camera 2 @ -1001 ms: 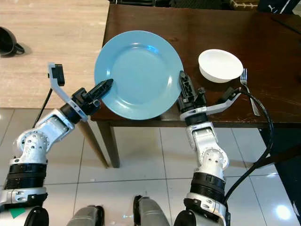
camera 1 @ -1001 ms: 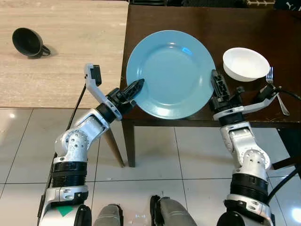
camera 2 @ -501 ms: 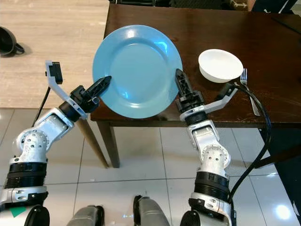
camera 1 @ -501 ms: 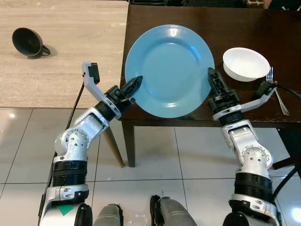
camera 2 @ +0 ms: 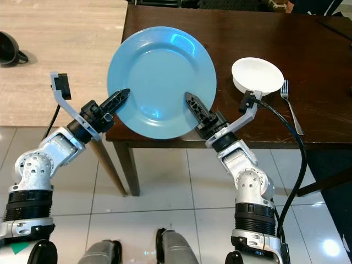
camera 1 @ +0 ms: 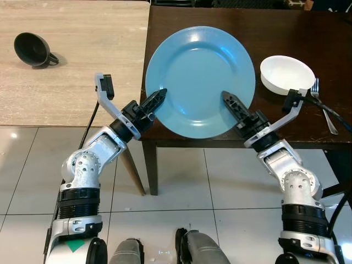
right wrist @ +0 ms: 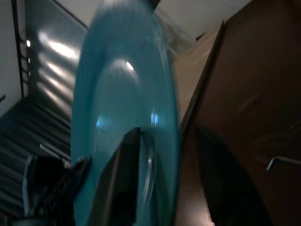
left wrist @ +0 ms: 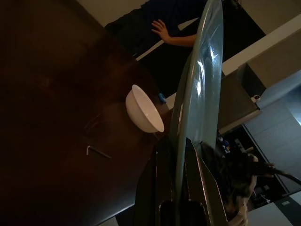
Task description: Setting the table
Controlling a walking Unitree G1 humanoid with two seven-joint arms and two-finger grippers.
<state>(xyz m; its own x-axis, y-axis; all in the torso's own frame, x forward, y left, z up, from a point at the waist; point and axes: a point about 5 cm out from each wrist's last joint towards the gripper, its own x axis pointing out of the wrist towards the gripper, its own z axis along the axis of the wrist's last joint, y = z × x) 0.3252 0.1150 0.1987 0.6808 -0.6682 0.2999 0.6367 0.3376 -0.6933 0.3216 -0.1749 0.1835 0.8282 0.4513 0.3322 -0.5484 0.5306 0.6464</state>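
Blue plate (camera 1: 199, 74) now lifted & tilted up off the dark counter (camera 1: 286, 38), higher than 1.0 s ago, when its near rim still overhung the counter's front edge low down. Left tool (camera 1: 154, 103) clamped on plate's left rim, fingers one each side of the edge in left wrist view (left wrist: 176, 179), same hold as before. Right tool (camera 1: 232, 104) changed most: earlier stood upright at plate's right rim, now swung inward w/ long fingers lying across plate's lower right face; in right wrist view one finger (right wrist: 123, 174) over the face, the other behind the rim, but open, not pinching the plate. Means left-tool carry is under way, plate free of counter, not yet set down. Relative to plate: white bowl (camera 1: 286, 74) just right of it on counter, not touching; fork (camera 1: 323, 102) further right beyond bowl; black cup (camera 1: 34, 50) on its side well left on the light wooden counter (camera 1: 77, 66). Bowl, fork, cup unmoved since earlier frames. Person's hand (left wrist: 161, 30) seen beyond plate at far side in left wrist view. Judgement: next is to level plate & lower it flat at a place left of bowl; risk is slip w/ plate this tilted & no right-hand hold yet.
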